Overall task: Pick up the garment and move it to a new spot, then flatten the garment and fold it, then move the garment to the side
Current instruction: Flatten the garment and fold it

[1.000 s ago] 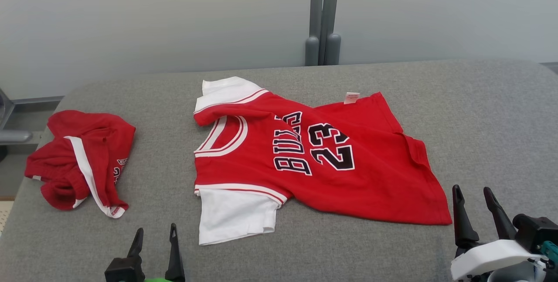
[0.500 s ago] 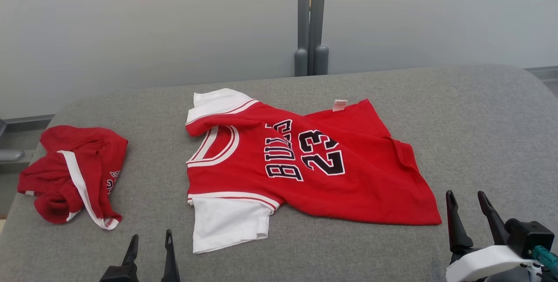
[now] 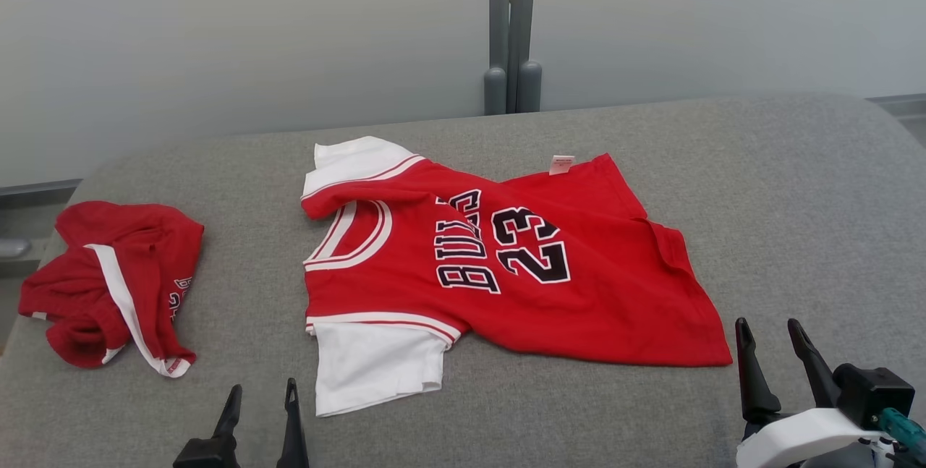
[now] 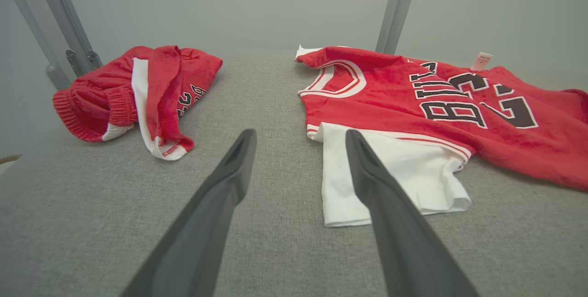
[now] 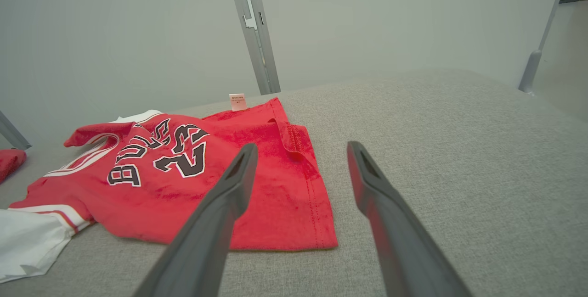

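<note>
The garment (image 3: 579, 287), a red T-shirt with white sleeves and a black "BULLS 23" print, lies spread and a little rumpled in the middle of the grey padded table (image 3: 796, 186), collar to the left. A small white tag (image 3: 561, 163) sticks up at its far edge. My left gripper (image 3: 262, 398) is open near the table's front edge, just left of the near white sleeve (image 4: 395, 182). My right gripper (image 3: 769, 334) is open too, just right of the shirt's near hem corner (image 5: 321, 237). Neither touches the garment (image 5: 257, 182).
A second red piece of clothing with white trim (image 3: 108, 280) lies bunched at the table's left end, also in the left wrist view (image 4: 138, 90). A grey post (image 3: 510, 27) stands behind the table against the pale wall. Bare grey surface stretches to the right (image 5: 459, 150).
The camera has shifted, so the whole scene sits a little further left. The garment lies as before and both grippers stay open near the front edge.
</note>
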You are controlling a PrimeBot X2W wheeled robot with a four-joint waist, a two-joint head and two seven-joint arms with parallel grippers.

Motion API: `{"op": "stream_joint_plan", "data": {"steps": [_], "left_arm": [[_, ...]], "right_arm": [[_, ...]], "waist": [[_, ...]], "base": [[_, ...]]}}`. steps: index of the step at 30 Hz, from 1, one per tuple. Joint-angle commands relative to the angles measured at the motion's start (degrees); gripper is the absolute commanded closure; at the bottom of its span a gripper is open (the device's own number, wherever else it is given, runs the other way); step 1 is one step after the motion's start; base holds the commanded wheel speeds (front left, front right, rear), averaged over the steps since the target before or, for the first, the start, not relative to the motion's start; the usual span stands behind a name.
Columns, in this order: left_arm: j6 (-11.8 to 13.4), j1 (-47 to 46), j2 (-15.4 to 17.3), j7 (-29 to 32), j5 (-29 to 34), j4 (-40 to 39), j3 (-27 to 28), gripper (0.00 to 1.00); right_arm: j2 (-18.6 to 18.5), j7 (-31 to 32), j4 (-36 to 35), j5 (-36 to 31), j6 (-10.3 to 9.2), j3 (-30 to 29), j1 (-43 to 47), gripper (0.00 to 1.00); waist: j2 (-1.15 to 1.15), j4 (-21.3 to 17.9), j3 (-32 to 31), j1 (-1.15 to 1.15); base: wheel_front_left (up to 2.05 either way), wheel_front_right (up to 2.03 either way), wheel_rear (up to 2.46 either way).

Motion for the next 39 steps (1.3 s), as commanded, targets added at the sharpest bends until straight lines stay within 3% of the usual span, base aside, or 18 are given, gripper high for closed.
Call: {"op": "stream_joint_plan", "data": {"steps": [1,8,23,34,39], "left_arm": [[-0.21,-0.13,0.21,0.05,-0.40,0.15,-0.33,0.00],[-1.56,-2.53,0.22,0.05,-1.68,3.12,-3.18,0.00],[1.91,-7.35,0.23,0.05,0.98,12.02,-4.10,0.00],[2.68,-7.00,0.25,0.08,1.92,13.72,-2.92,0.00],[1.41,-6.69,0.23,0.05,0.32,11.28,-2.71,0.00]], "right_arm": [[-0.24,-0.18,0.27,0.26,0.00,0.11,-0.11,0.00],[-1.05,-0.18,0.82,0.67,0.00,1.31,-1.36,0.00],[-2.82,-0.18,-0.50,1.86,0.00,0.79,-4.97,0.00],[-2.34,-0.18,-0.44,2.34,0.00,0.35,-5.75,0.00],[-1.93,-0.18,-0.32,2.21,0.00,0.41,-5.98,0.00]], "waist": [[0.00,-0.07,0.85,0.00],[0.00,-0.58,4.23,0.00],[0.00,-3.13,11.22,0.00],[0.00,-3.01,11.90,0.00],[0.00,-2.79,11.70,0.00]], "base": [[0.00,0.00,0.00],[0.00,0.00,0.00],[0.00,0.00,0.00],[0.00,0.00,0.00],[0.00,0.00,0.00]]}}
